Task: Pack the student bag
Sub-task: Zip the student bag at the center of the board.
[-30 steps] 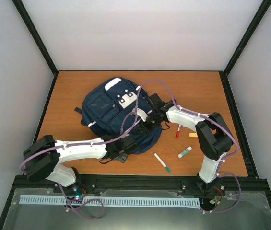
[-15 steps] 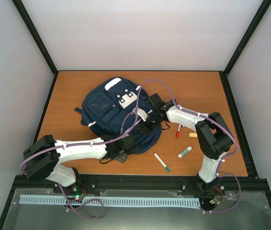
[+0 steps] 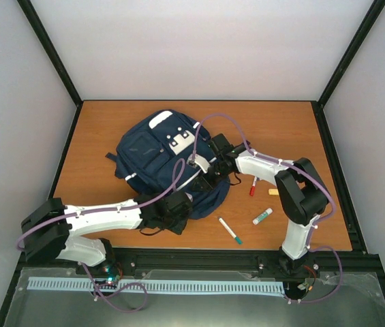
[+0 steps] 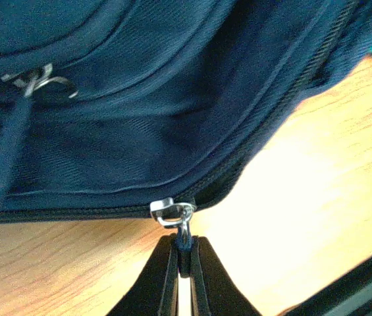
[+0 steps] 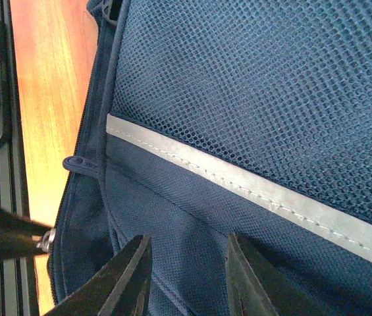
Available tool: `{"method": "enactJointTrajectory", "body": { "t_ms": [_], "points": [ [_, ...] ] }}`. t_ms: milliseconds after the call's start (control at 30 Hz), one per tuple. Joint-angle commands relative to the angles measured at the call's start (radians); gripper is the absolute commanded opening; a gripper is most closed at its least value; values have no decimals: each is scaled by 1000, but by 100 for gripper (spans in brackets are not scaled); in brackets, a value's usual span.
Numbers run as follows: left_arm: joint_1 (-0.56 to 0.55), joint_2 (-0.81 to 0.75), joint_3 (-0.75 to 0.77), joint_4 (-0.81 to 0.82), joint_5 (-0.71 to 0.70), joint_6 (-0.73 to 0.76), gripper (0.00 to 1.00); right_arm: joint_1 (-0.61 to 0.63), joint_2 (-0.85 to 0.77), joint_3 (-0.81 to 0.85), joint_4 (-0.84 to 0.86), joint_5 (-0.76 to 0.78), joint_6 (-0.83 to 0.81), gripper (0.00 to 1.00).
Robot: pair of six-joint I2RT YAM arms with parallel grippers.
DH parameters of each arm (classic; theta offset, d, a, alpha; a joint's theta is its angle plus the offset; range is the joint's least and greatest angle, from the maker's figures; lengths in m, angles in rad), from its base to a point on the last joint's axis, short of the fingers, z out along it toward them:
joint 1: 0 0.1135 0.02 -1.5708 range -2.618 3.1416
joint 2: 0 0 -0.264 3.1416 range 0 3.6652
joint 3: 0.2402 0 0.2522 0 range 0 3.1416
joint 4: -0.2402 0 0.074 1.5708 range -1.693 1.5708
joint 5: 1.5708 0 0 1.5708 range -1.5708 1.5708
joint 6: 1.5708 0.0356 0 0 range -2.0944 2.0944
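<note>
Wooden surface [image 3: 281, 129] between pale walls carries the whole scene. At the left, the left claw [image 4: 183, 249] is pressed together on the tab of the metal zipper pull [image 4: 172, 212], at the near edge of the bag [image 3: 158, 153]. The bag lies flat near the middle of the surface, a little to the left. The pinch is thin and sits on the very end of the tab, so I think a strong tug may let it slip out. The zipper also bends just there, and the slider may jam on the fabric.

Further right, the right claw [image 5: 189, 238] rests on the bag with its fingers partly spread. I cannot tell whether it pinches a fold. If it does not hold, the bag may slide along with the left arm's pull.

At the far right, the pens [image 3: 230, 231] lie outside the bag, and a sliding bag could push them.
</note>
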Motion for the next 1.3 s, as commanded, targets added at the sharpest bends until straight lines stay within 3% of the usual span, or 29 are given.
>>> {"method": "enactJointTrajectory", "body": {
  "t_ms": [0, 300, 633, 800, 967, 1267],
  "points": [
    [-13, 2, 6, 173, 152, -12, 1, -8, 33, -10, -5, 9, 5, 34],
    [-47, 134, 127, 259, 189, 37, 1, -8, 47, -3, -13, 5, 7, 34],
    [-57, 223, 191, 353, 70, 28, 2, -58, 4, 18, -31, -6, 6, 33],
    [-57, 225, 217, 319, 68, 41, 16, -142, -101, 43, -90, -10, -6, 34],
    [-58, 109, 177, 217, 93, 81, 30, -163, -291, -9, -151, 82, -72, 35],
    [-56, -200, 25, 64, -136, 72, 63, -138, -540, -179, -258, 206, -148, 39]
  ]
}}
